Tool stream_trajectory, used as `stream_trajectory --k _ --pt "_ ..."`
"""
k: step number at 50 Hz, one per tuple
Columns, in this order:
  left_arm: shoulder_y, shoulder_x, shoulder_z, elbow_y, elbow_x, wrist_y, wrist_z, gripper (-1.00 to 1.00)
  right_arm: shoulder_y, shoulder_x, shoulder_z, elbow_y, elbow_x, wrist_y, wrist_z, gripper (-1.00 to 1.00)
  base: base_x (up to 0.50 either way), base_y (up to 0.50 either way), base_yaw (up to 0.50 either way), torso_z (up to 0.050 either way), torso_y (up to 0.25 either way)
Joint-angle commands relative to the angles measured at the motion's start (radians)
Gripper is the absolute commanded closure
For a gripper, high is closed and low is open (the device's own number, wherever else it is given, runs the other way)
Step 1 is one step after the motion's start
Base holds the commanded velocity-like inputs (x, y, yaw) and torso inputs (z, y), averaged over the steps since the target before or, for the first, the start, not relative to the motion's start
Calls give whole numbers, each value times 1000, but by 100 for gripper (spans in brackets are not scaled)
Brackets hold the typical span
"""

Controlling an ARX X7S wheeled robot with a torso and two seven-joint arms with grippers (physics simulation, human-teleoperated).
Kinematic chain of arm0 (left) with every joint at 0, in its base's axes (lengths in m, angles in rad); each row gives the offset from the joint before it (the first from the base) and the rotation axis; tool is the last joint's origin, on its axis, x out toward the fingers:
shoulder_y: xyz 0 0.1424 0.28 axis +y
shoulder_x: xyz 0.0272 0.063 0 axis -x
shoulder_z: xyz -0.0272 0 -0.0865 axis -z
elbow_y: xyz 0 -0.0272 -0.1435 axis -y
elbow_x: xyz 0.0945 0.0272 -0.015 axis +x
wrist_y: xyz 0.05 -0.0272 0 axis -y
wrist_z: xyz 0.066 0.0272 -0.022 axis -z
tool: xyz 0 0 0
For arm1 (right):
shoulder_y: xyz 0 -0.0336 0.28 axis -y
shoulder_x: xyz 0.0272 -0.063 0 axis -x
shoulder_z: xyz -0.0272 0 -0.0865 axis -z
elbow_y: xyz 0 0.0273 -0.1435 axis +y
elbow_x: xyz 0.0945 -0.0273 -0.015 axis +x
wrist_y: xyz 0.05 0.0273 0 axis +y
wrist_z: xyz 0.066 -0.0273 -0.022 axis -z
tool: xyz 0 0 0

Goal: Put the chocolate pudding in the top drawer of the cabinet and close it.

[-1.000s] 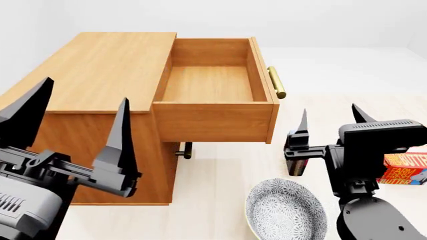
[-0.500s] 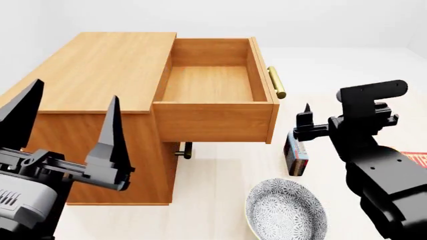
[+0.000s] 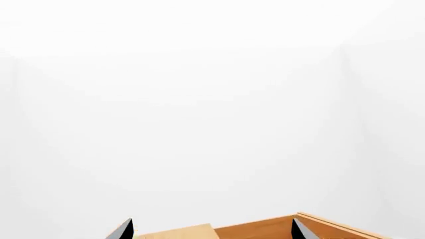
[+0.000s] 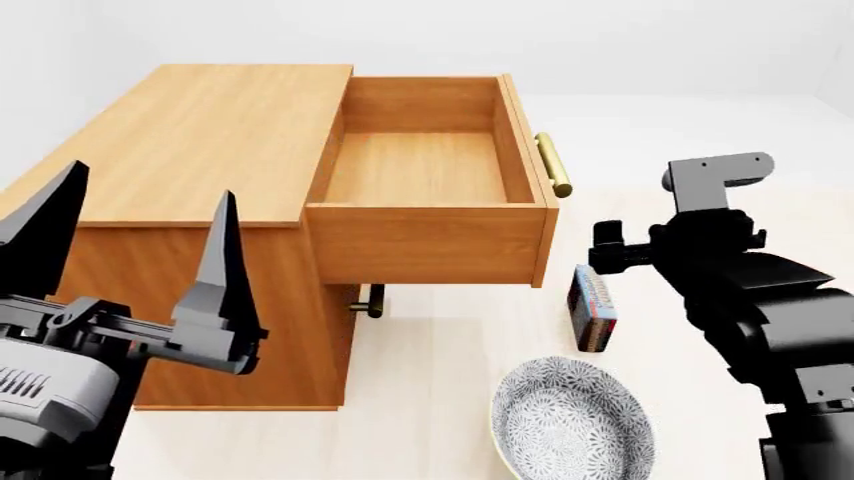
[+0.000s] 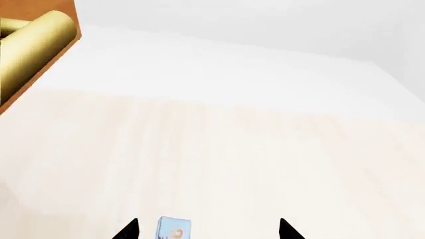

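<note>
The cabinet [image 4: 200, 140] stands at the left with its top drawer [image 4: 420, 165] pulled out and empty; the drawer's brass handle [image 4: 553, 165] faces right. On the pale floor just right of the drawer stands the chocolate pudding [image 4: 591, 307], a slim carton. My right gripper [image 4: 610, 248] hovers just above it, open. In the right wrist view its top [image 5: 174, 230] shows between the spread fingertips of the right gripper [image 5: 207, 232], nearer one tip and untouched. My left gripper [image 4: 134, 250] is open and empty in front of the cabinet's near-left corner.
A patterned grey bowl [image 4: 571, 420] lies on the floor below the pudding. The lower drawer's handle [image 4: 372, 300] pokes out under the open drawer. The brass handle [image 5: 37, 37] shows at the right wrist view's corner. Cabinet wood [image 3: 265, 230] lies between the left fingertips.
The right arm has swung up and turned, so its gripper now points down over the pudding. The left gripper dropped slightly, then held still.
</note>
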Motion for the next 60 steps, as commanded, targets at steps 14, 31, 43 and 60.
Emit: stream_trajectory --k 14,31,43,60 --pt "11 -5 -3 4 2 -6 1 -100 98 -52 -40 297 -8 -58 -121 -100 0 0 0 0 0" --pt "13 -7 -6 17 5 -27 -2 -100 150 -82 -62 425 -21 -83 -163 -100 0 0 0 0 0" --pt "-2 -2 -23 70 100 -172 -117 -100 252 -151 -131 711 -84 -178 -252 -100 0 0 0 0 0" --pt "13 9 -27 96 178 -225 -187 -100 375 -214 -76 976 -239 -190 -293 -100 0 0 0 0 0"
